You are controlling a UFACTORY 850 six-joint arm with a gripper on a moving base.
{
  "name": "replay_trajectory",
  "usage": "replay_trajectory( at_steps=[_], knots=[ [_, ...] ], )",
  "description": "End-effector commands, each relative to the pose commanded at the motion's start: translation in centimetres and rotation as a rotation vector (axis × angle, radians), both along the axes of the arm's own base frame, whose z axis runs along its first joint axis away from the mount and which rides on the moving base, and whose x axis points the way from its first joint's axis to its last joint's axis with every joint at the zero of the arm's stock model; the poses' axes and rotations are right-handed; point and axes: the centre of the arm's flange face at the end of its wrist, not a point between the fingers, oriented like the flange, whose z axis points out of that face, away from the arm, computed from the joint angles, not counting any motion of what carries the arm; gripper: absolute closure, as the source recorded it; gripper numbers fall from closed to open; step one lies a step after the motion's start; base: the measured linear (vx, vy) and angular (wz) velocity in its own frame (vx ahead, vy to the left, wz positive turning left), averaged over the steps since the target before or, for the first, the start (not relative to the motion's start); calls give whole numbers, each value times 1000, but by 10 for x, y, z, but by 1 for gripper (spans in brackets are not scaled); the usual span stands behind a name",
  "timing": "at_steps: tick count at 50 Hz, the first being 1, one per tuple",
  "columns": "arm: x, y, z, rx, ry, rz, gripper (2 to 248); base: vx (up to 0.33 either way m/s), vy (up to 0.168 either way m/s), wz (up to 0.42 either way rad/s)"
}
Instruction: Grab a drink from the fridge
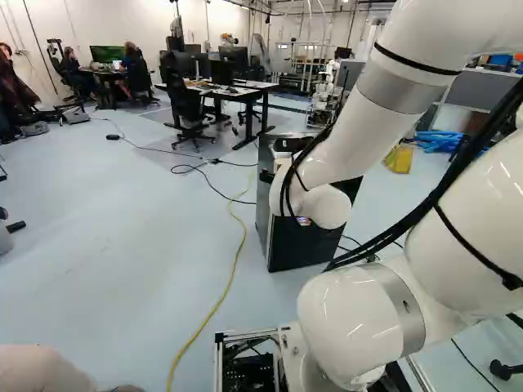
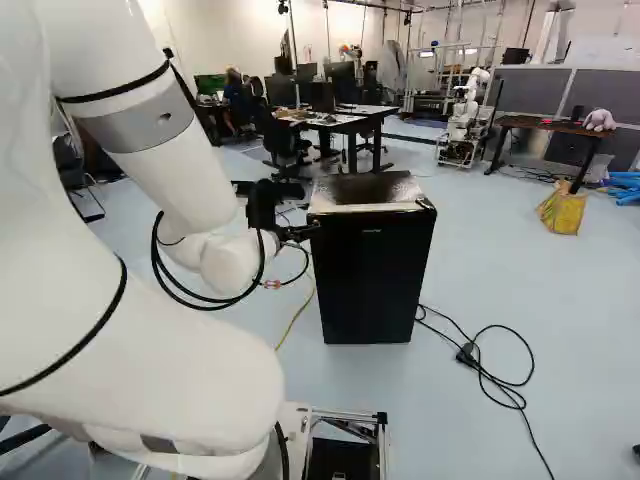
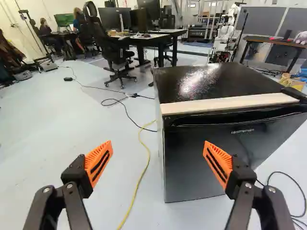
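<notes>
Though seemingly apart, fridge [image 2: 368,280] ahead of gripper [image 2: 303,233]

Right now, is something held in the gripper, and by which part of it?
Nothing is held; the gripper stands open beside the closed fridge.

So there's 1 bit of print I can spot: a short, pale wordmark [image 3: 242,131], 1 line, on the front of the black mini fridge [image 3: 196,165], just under the light strip [image 3: 230,103] along its top edge. Same wordmark shows in the right base view, but it's super tiny there.
</notes>
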Motion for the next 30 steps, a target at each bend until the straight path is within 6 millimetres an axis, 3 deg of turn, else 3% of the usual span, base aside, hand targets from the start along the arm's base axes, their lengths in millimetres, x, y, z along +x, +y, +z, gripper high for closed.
replay_trajectory(
  at_steps=[30],
  knots=[
    [8, 6, 1, 31, 6, -45, 3, 0, 0, 0]
  ],
)
